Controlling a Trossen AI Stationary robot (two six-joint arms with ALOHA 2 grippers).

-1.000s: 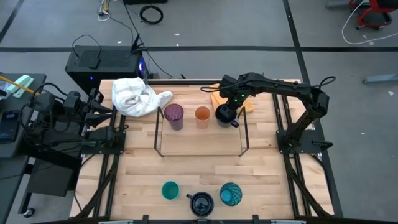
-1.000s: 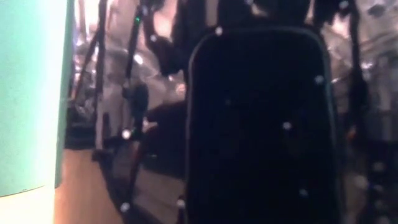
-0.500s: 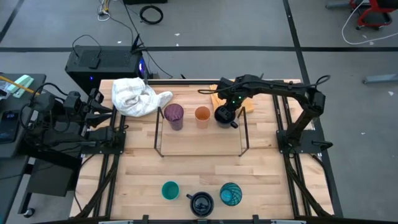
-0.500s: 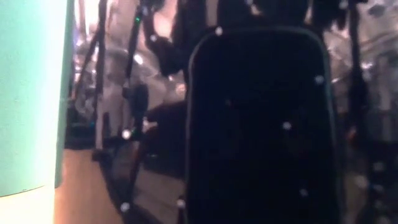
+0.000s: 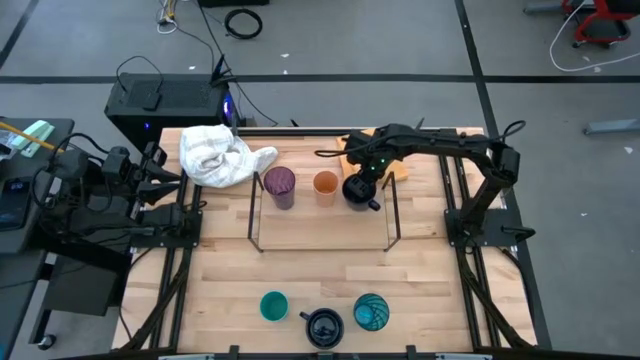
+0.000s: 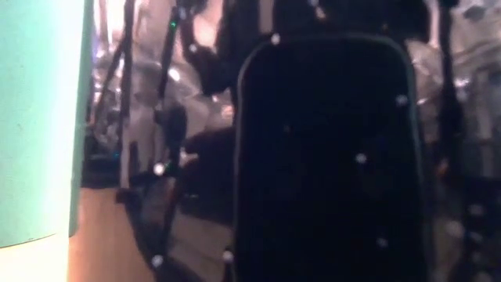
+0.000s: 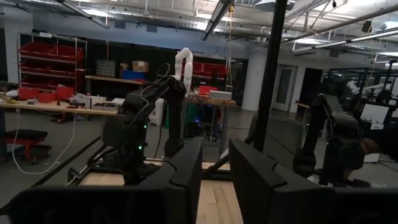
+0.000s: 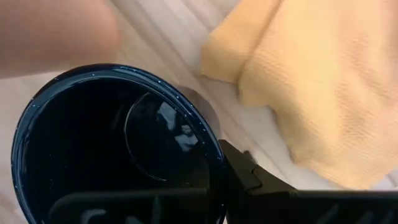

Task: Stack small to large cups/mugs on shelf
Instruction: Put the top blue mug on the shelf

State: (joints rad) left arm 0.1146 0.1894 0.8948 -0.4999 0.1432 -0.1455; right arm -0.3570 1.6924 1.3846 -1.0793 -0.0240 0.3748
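1. I am holding my right gripper (image 5: pixel 362 180) clamped on the rim of a navy mug (image 5: pixel 357 189), at the right end of the wire shelf (image 5: pixel 322 247).
2. On the shelf, the purple tumbler (image 5: pixel 279 185) and orange cup (image 5: pixel 325 185) are standing side by side, left of that mug.
3. The small teal cup (image 5: pixel 274 306), second navy mug (image 5: pixel 323 326) and patterned teal cup (image 5: pixel 371 312) are sitting along the table's near edge.
4. I am resting my left gripper (image 7: pixel 214 180) off the table's left side, fingers slightly apart, holding nothing.
5. A yellow cloth (image 8: pixel 323 81) is lying just beside the held mug.
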